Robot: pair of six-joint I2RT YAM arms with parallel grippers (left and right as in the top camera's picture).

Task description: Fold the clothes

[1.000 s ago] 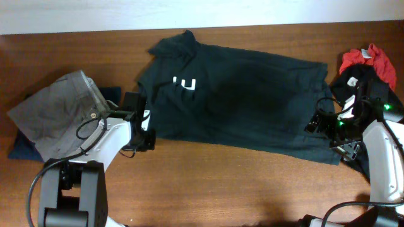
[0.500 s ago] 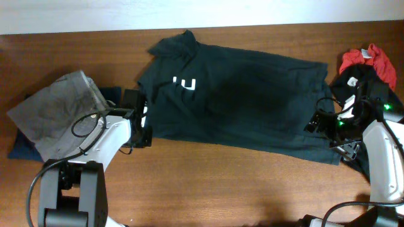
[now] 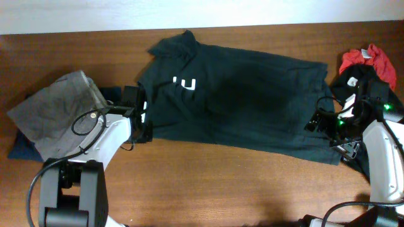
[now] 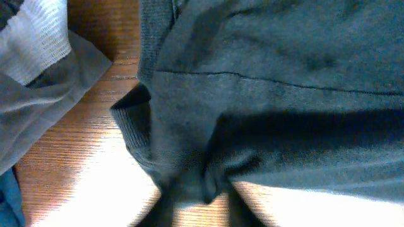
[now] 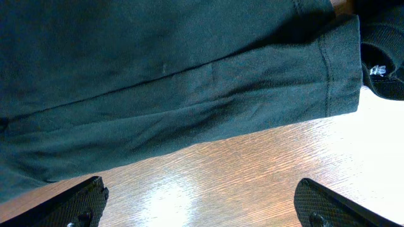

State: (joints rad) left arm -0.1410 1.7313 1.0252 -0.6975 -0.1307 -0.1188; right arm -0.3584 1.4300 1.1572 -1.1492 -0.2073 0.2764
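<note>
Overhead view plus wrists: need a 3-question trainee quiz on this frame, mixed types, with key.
1. True or false: the right fingers are shut on the T-shirt.
2. What colour is the garment on top at the left end of the table? A grey; B red; C yellow.
3. What colour are the letters on the T-shirt?
Key: 1 false: they stand wide open, bare wood between them, beside the hem. 2 A: the grey garment. 3 white.
</note>
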